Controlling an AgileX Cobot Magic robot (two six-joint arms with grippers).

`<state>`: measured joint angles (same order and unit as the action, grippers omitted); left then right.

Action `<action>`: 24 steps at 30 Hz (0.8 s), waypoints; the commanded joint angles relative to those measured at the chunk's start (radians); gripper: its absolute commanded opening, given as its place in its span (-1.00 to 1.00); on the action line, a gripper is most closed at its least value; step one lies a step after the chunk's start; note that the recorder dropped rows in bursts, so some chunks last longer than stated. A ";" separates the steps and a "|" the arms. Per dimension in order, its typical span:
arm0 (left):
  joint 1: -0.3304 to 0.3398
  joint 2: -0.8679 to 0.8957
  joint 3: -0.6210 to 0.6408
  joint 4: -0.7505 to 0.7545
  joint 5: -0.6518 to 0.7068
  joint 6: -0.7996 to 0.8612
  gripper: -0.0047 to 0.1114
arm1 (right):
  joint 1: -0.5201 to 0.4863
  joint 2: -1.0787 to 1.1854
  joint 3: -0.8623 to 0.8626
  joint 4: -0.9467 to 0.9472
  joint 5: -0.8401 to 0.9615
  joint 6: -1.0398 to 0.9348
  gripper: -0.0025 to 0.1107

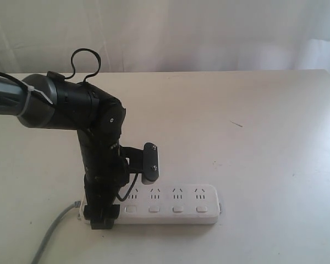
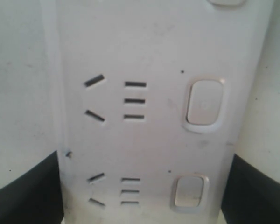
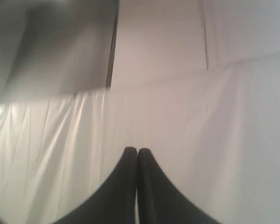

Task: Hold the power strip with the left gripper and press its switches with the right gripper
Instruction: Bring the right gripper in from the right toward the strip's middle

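Observation:
The white power strip (image 1: 170, 203) lies flat near the table's front edge, its grey cord (image 1: 52, 231) trailing off to the left. A row of white switches (image 1: 177, 209) runs along its near side. My left gripper (image 1: 102, 217) comes straight down over the strip's left end. In the left wrist view its black fingers (image 2: 32, 196) press against both long sides of the power strip (image 2: 154, 56), with two switches (image 2: 204, 106) showing between them. My right gripper (image 3: 137, 150) is shut on nothing, points at a white curtain, and is out of the exterior view.
The white table (image 1: 264, 121) extends to the right of and behind the strip. A white curtain (image 1: 209, 33) hangs behind the table's far edge. The left arm's dark camera module (image 1: 151, 162) hangs just above the strip. A grey panel (image 3: 51, 46) shows in the right wrist view.

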<state>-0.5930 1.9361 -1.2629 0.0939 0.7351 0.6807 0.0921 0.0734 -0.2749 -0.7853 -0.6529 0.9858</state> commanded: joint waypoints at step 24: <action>0.003 -0.011 0.006 -0.029 0.043 0.033 -0.91 | 0.192 0.973 -0.338 -0.959 -0.080 0.743 -0.96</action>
<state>-0.5930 1.9361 -1.2629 0.0939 0.7365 0.7037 0.2247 0.9930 -0.6061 -1.7452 -0.8252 1.7249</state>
